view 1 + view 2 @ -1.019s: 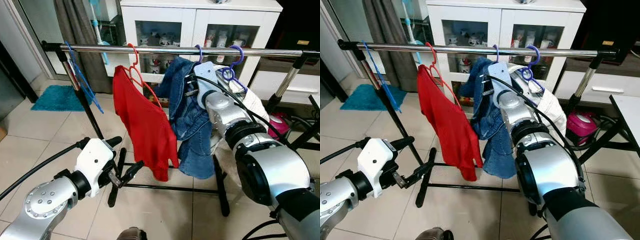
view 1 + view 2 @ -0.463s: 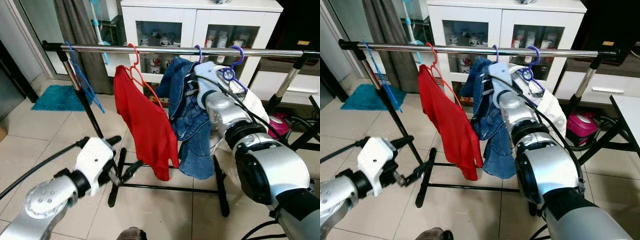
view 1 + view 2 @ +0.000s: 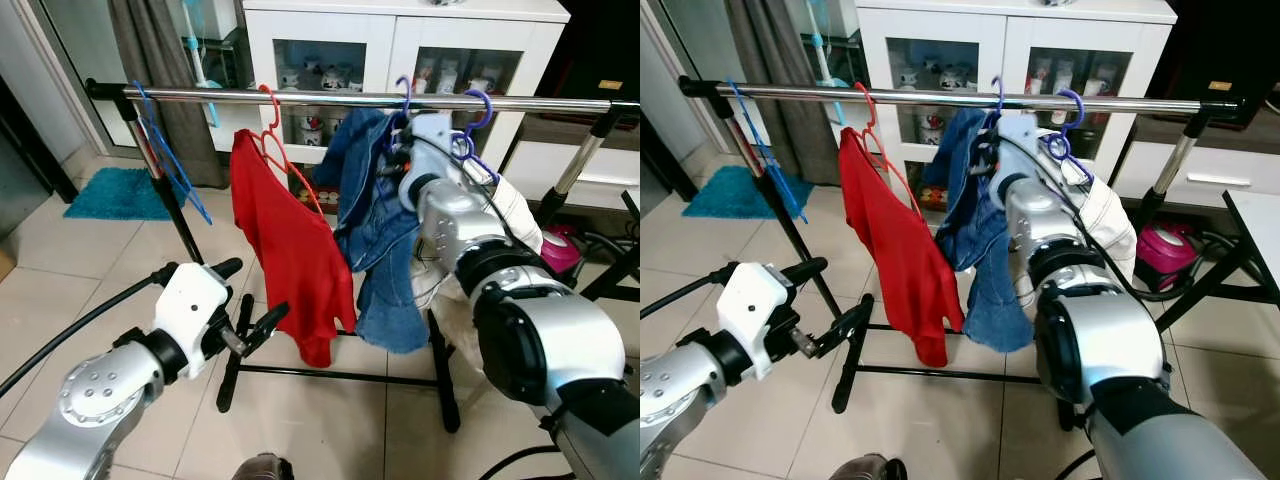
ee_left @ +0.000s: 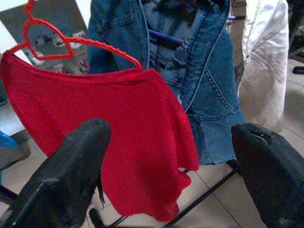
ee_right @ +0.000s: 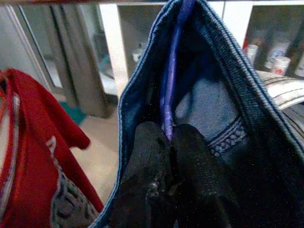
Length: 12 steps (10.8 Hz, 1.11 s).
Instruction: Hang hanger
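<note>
On a tiled floor (image 3: 330, 430) before a white glass-door cabinet (image 3: 400, 45), the right hand (image 5: 168, 142) pinches the purple hanger (image 5: 172, 71) carrying a denim jacket (image 3: 385, 230) just under the steel rail (image 3: 330, 98), right of a red shirt (image 3: 290, 250), while the left hand (image 4: 166, 156) hovers low, fingers spread wide.

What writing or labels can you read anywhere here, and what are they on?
None can be read.
Red shirt: pale marks on the front in the right wrist view, too blurred to read.
Jars in the white cabinet: labels too small to read.
Small yellow tag on the dark furniture behind the rail: too small to read.
</note>
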Motion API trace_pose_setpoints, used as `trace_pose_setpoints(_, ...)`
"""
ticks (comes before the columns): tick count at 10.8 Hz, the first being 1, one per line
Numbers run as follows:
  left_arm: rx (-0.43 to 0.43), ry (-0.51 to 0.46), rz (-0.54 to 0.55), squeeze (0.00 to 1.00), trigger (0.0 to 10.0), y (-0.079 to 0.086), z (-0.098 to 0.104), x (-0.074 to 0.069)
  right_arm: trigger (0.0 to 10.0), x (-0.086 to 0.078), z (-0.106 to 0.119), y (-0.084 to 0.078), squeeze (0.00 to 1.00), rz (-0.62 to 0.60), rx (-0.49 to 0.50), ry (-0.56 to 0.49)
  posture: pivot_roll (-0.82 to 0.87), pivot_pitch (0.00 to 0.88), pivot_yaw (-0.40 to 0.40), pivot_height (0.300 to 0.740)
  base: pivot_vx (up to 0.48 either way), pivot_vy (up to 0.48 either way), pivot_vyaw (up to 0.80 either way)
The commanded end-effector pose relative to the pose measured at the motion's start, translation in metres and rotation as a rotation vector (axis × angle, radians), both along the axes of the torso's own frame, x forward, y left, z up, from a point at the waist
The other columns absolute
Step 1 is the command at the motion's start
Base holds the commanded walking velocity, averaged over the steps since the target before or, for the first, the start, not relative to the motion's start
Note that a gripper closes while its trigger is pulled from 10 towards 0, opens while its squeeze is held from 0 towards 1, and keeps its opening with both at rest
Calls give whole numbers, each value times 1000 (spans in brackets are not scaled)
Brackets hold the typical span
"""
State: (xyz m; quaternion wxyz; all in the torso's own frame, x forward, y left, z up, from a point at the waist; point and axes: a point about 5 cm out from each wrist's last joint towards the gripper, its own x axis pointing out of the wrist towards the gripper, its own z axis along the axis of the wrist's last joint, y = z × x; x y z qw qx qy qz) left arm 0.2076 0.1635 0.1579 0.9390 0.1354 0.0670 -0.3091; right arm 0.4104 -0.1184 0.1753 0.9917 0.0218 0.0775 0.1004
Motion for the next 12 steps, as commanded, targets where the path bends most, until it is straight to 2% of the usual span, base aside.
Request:
trace_pose_setpoints(1,7,-2,6,871,10000,-1,-2,2,0,3,20,-3,0,4,37,-111,59,18,49,740,0,0,0)
trace_pose_setpoints(2,1,-15,24,871,10000,-2,-1,5,0,2,25,-5,0,32,55,-190,57,16,50,740,0,0,0)
trace_pose_setpoints(3,-9,-24,44,875,10000,-2,0,6,0,0,26,-6,0,37,59,-220,57,16,50,740,0,0,0)
trace_pose_setpoints(5,-36,-15,128,875,10000,-5,-4,10,0,-13,25,-8,0,93,50,-348,48,13,52,740,0,0,0)
trace_pose_setpoints(6,-39,-21,146,867,10000,-7,-5,12,0,-19,24,-6,0,132,23,-391,42,14,55,740,0,0,0)
trace_pose_setpoints(7,-48,-27,168,804,10000,-9,-6,15,0,-30,24,-3,0,167,-34,-450,34,14,59,740,0,0,0)
trace_pose_setpoints(8,-47,-31,176,290,10000,-10,-7,16,0,-36,20,-1,0,191,-91,-452,31,15,59,740,0,0,0)
trace_pose_setpoints(9,-53,-36,199,0,10000,-11,-7,17,0,-44,10,-2,0,199,-148,-417,30,15,52,740,0,0,0)
trace_pose_setpoints(10,-57,-40,236,0,10000,-10,-9,15,0,-59,-7,-7,0,182,-151,-343,28,15,43,740,0,0,0)
trace_pose_setpoints(11,-52,-42,257,0,10000,-9,-12,14,0,-74,-16,-10,0,177,-140,-304,25,17,35,740,0,0,0)
trace_pose_setpoints(12,-52,-41,258,0,10000,-9,-13,13,0,-83,-20,-11,0,174,-110,-284,20,18,31,740,0,0,0)
